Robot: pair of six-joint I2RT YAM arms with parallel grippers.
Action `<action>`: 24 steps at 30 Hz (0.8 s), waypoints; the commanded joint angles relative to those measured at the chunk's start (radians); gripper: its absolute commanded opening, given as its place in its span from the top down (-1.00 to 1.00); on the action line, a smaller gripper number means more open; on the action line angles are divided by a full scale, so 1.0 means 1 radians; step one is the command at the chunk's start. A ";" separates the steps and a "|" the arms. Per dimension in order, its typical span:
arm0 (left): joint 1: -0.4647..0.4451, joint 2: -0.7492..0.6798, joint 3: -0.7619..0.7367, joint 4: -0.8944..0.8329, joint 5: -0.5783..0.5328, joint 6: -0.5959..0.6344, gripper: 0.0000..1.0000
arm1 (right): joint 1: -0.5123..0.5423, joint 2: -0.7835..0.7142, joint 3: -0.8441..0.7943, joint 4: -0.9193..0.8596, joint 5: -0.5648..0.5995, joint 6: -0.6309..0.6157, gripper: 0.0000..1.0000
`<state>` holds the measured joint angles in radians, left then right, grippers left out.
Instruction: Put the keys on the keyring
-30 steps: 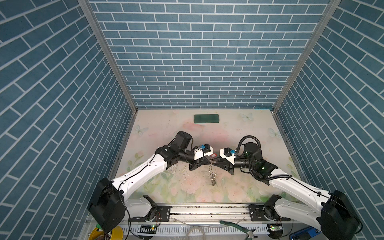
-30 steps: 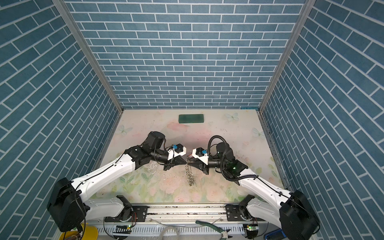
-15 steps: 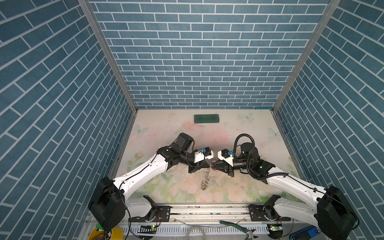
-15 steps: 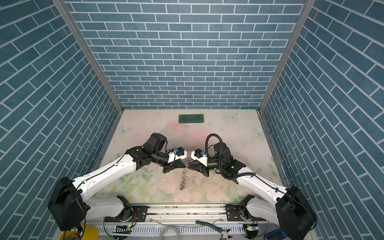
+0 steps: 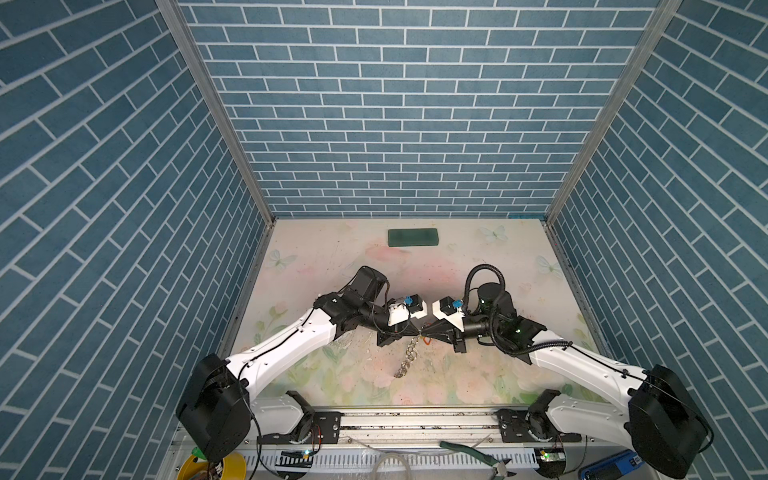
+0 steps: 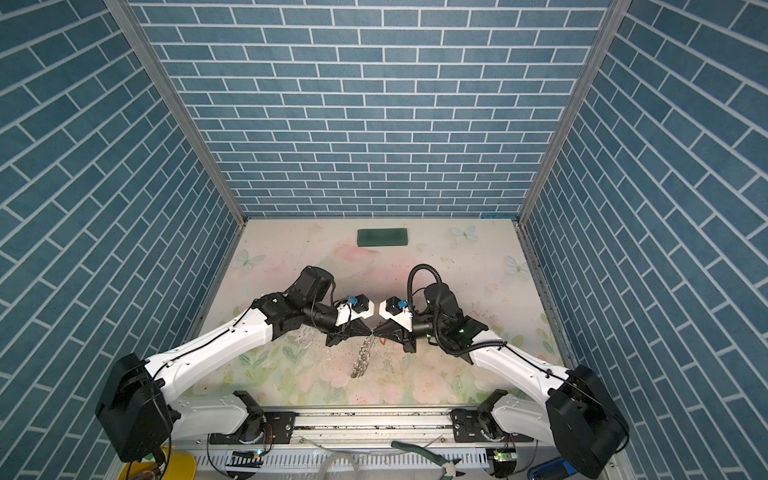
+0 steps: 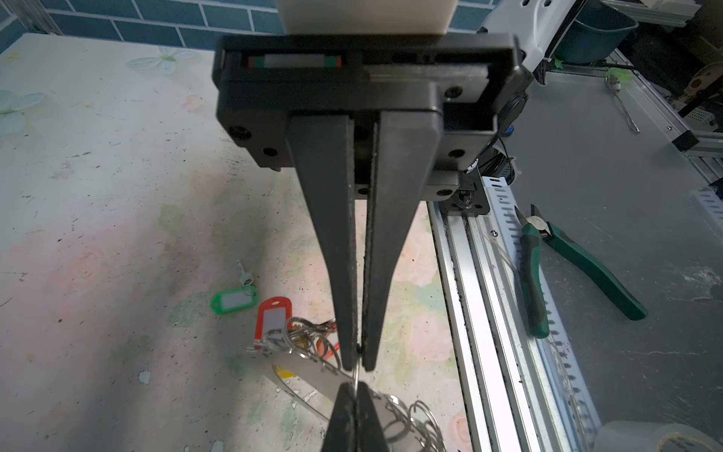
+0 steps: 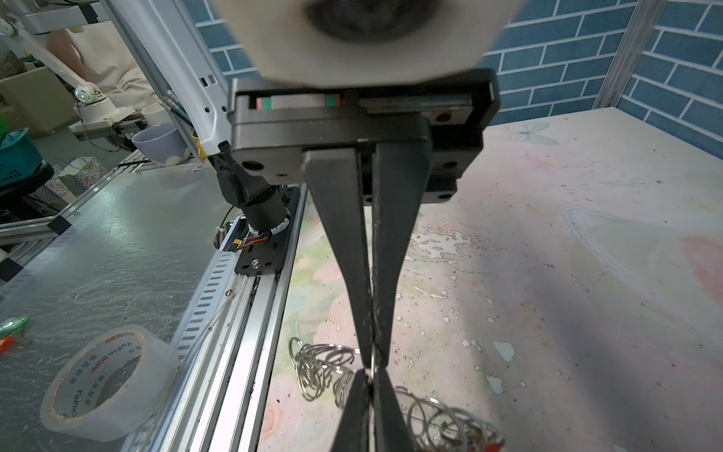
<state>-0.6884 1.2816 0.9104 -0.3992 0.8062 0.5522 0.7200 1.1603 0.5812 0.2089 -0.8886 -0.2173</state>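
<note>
Item: keyring point(image 5: 409, 355), hanging over mid-table point(image 5: 332, 257), left gripper point(image 5: 417, 331) clamped on one split ring point(image 7: 357, 377). Change: right gripper point(image 5: 429, 332) has just closed tip-to-tip on that ring — probably to pry it. Green key point(image 7: 234, 299) lies loose, unthreaded.

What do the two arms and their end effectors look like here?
The left arm and right arm have white shell links between black joint housings. Thin black cables run along them; the right arm also carries a corrugated black hose loop. Each wrist has a white mount with a blue connector. The left end effector and right end effector have long, tapered matte-black fingers under a black block.
</note>
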 commanded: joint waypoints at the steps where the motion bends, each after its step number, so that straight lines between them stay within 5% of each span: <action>1: -0.005 -0.033 -0.006 0.036 0.005 -0.001 1.00 | 0.006 0.007 0.045 -0.016 -0.009 -0.028 0.99; 7: 0.008 -0.085 -0.058 0.090 -0.008 -0.029 0.77 | -0.002 0.000 0.044 0.029 0.046 0.060 1.00; 9: 0.022 -0.108 -0.093 0.146 -0.017 -0.051 0.56 | -0.019 -0.005 0.017 0.102 0.029 0.110 1.00; 15: 0.068 -0.159 -0.187 0.314 0.040 -0.121 0.36 | -0.068 -0.011 -0.084 0.385 -0.046 0.255 1.00; 24: 0.081 -0.128 -0.209 0.415 0.073 -0.171 0.35 | -0.068 0.067 -0.164 0.717 -0.111 0.359 1.00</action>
<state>-0.6170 1.1450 0.7155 -0.0528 0.8448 0.4141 0.6518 1.2072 0.4442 0.7181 -0.9497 0.0772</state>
